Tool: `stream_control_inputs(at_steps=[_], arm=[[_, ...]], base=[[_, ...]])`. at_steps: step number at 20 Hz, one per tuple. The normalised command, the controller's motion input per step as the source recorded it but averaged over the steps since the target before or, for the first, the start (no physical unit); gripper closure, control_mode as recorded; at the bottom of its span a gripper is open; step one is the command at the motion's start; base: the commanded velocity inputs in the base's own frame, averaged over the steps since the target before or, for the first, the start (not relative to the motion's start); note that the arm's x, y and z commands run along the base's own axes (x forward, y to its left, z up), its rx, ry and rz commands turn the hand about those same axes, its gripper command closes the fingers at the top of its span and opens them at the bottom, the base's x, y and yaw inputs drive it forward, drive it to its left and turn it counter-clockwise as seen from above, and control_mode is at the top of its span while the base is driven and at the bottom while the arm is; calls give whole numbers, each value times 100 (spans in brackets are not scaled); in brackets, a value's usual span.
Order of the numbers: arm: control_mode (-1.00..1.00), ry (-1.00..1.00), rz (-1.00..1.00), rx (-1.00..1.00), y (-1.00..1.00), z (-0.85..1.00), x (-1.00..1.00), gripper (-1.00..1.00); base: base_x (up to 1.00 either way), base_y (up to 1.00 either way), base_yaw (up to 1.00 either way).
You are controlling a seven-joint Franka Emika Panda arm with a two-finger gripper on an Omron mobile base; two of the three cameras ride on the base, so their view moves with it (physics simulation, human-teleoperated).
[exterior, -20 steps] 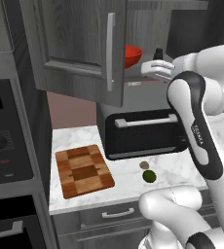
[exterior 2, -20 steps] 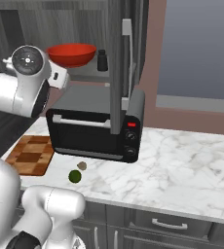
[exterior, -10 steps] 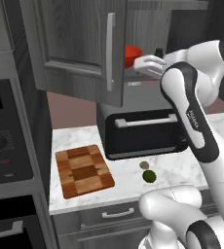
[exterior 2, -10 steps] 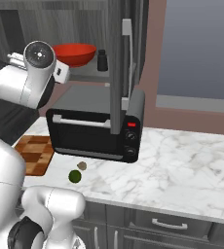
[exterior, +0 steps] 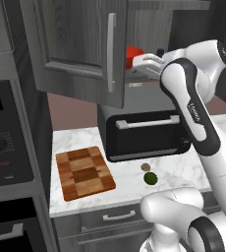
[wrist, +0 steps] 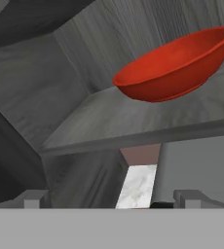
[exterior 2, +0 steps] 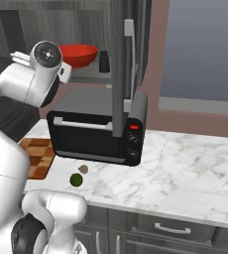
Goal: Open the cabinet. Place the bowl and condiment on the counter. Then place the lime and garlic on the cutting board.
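The cabinet (exterior: 85, 54) door is swung open; the red bowl (exterior 2: 79, 54) and dark condiment (exterior 2: 104, 61) are seen on its shelf. The gripper (exterior: 137, 66) is held wide open and empty just before the bowl. Lime (exterior: 150, 178) and garlic (exterior: 146, 167) lie on the counter (exterior 2: 185, 163) beside the cutting board (exterior: 84, 172)

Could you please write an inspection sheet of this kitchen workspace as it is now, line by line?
Surface: white marble counter, carries the toaster oven and the cutting board.
Job's things: cabinet door open; red bowl and dark condiment side by side on its shelf; lime and garlic on the counter in front of the oven, off the board.
Clutter: nothing seen.
Hand: hand open, holding nothing, at the shelf edge, aimed at the bowl.
Cables: nothing seen.
Surroundings: stove left of the counter; grey drawers below.
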Motion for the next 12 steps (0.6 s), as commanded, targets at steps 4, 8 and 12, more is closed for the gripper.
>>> stream_control_inputs(at_steps=[4,8,12], arm=[[-100,0,7,7,1,0,5,-100],[-100,0,7,6,1,0,3,-100],[-100,0,7,5,2,0,2,-100]], base=[[0,0,0],[0,0,0],[0,0,0]])
